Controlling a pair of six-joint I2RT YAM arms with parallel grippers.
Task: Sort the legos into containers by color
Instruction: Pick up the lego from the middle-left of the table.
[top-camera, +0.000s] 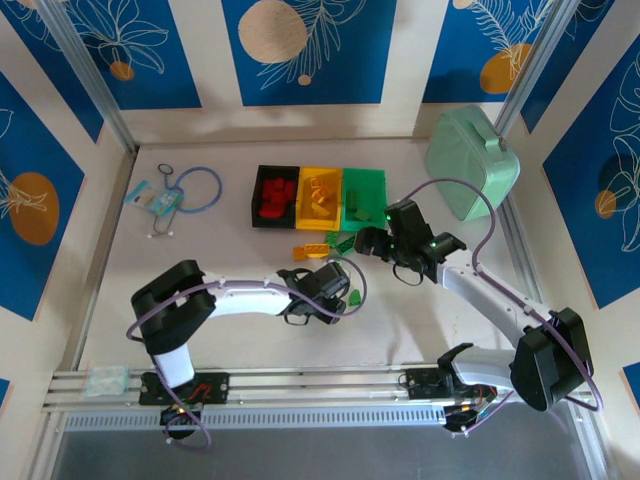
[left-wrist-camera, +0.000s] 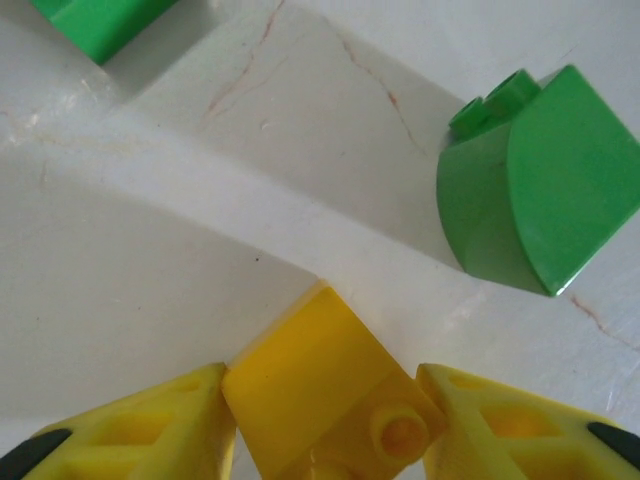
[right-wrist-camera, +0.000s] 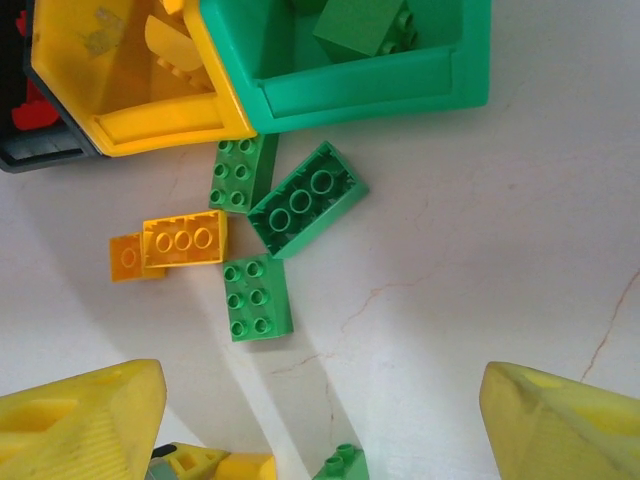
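A yellow lego (left-wrist-camera: 320, 390) sits on the table between the fingers of my left gripper (left-wrist-camera: 325, 420), which touch it on both sides. A green curved lego (left-wrist-camera: 535, 185) lies just beyond it, also seen as the green curved lego (top-camera: 354, 297). My left gripper (top-camera: 338, 285) is low at mid-table. The joined containers stand behind: black bin (top-camera: 258, 200) with red legos, yellow bin (top-camera: 320, 175), green bin (top-camera: 365, 182). My right gripper (top-camera: 375, 241) hovers open over bare table, in front of the green bin (right-wrist-camera: 370, 85). Three green legos (right-wrist-camera: 258, 297) and two yellow legos (right-wrist-camera: 185, 240) lie before the bins.
A mint-green rounded case (top-camera: 472, 165) stands at the back right. A blue cable loop (top-camera: 200, 188) and a small packet (top-camera: 150, 196) lie at the back left. Another green brick (left-wrist-camera: 95, 22) lies beyond the left gripper.
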